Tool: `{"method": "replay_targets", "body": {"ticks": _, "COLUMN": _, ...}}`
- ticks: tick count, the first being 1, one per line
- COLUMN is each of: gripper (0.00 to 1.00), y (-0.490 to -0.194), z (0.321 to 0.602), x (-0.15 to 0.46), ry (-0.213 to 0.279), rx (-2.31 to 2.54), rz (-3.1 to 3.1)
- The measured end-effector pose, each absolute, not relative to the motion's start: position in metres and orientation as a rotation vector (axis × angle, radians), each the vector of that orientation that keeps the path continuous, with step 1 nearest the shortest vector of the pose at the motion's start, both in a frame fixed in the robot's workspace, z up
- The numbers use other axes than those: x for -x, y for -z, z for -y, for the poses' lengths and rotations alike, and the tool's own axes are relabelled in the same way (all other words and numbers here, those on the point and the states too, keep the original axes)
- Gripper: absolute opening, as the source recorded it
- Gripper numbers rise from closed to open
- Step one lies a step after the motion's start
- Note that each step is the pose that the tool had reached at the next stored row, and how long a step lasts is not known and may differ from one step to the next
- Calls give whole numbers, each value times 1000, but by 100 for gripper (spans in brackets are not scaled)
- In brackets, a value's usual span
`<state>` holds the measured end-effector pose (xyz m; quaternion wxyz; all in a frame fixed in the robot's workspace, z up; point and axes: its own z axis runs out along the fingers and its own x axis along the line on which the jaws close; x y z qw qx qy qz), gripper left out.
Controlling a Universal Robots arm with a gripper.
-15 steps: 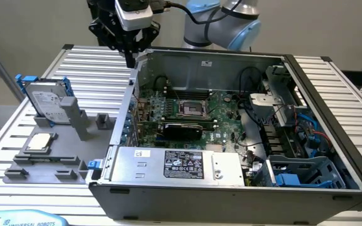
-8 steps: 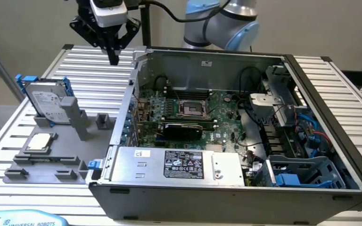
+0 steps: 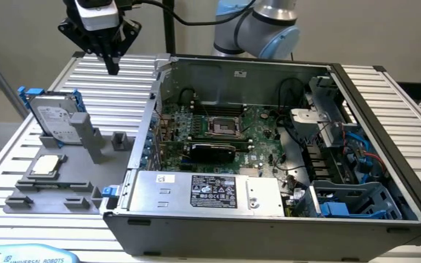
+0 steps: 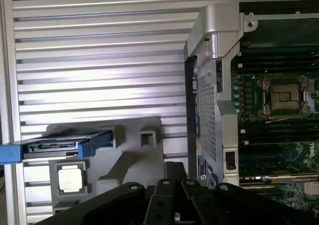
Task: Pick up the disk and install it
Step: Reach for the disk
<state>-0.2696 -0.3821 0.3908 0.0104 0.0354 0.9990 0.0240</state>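
While upright in stand [image 3: 92, 139], disk [image 3: 53, 116] apart from tool [image 3: 112, 69]

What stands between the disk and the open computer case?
In the exterior view, two upright posts of the grey holder stand between the disk and the computer case.

Probably a robotics lab: opened computer case [image 3: 269, 235] on slatted aluminium table [image 3: 115, 87], grey parts fixture [image 3: 112, 170].
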Motion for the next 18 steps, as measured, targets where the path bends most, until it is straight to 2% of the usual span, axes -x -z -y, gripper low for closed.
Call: {"method": "replay_targets", "body": {"ticks": 18, "gripper": 11, "y": -386, "z": 382, "x": 351, "ry": -75, "rx": -111, "rz": -3119}}
